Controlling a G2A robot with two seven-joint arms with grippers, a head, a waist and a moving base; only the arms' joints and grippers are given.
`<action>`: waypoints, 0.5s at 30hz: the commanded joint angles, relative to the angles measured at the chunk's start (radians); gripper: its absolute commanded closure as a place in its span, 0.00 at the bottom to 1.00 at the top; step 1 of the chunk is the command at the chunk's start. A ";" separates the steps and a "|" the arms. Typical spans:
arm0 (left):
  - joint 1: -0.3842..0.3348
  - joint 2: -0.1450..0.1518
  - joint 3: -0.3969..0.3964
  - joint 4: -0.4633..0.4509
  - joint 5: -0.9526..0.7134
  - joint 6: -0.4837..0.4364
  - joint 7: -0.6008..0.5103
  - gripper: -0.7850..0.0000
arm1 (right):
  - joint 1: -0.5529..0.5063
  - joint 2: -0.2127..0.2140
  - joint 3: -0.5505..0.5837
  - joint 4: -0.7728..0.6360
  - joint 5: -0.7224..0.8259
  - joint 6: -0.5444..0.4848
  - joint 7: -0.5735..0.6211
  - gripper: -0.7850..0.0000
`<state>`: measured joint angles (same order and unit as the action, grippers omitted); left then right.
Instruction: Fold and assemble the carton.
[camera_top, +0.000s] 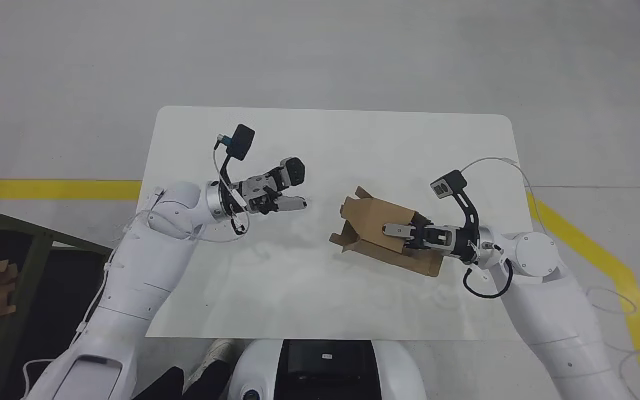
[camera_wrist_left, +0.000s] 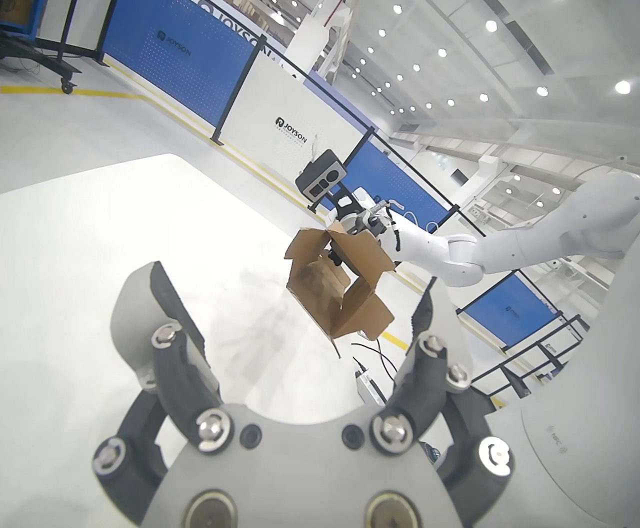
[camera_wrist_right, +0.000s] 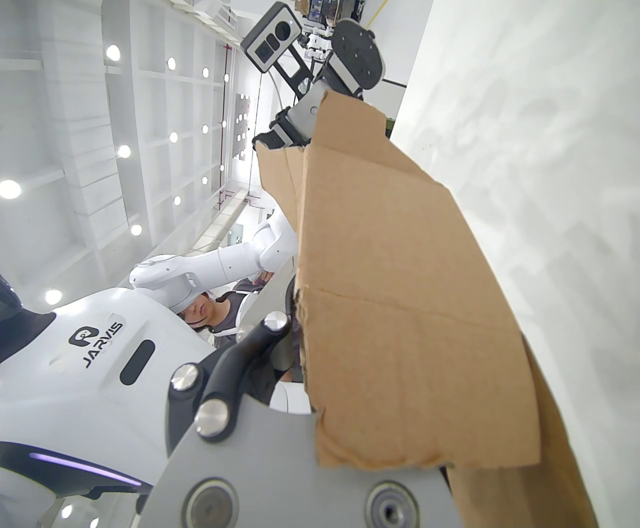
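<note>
Right claw (camera_top: 408, 232) clamps carton (camera_wrist_right: 400, 300) wall over worktop (camera_top: 400, 140) centre, flaps loose. Left claw (camera_wrist_left: 292, 285) wide, empty, well apart. Next, I judge: left presses end flaps inward.

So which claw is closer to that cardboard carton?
Right. The right claw grips the carton by one wall. The left claw is open and apart from it, facing its open end.
</note>
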<state>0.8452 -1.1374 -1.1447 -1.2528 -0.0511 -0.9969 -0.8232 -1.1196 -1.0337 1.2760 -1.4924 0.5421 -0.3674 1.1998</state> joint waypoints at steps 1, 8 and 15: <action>0.000 0.000 0.000 0.000 0.000 0.000 0.000 0.00 | 0.000 0.000 0.000 0.000 0.000 0.000 0.000 1.00; 0.018 0.003 -0.014 -0.019 0.105 0.030 0.051 0.00 | 0.000 0.000 0.000 0.000 0.000 0.000 0.000 1.00; 0.098 0.008 -0.029 -0.125 0.424 -0.015 0.235 0.00 | 0.000 0.000 0.000 0.000 0.000 0.000 0.000 1.00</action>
<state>0.9283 -1.1320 -1.1725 -1.3537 0.3047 -1.0129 -0.6256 -1.1196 -1.0337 1.2760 -1.4924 0.5421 -0.3674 1.1998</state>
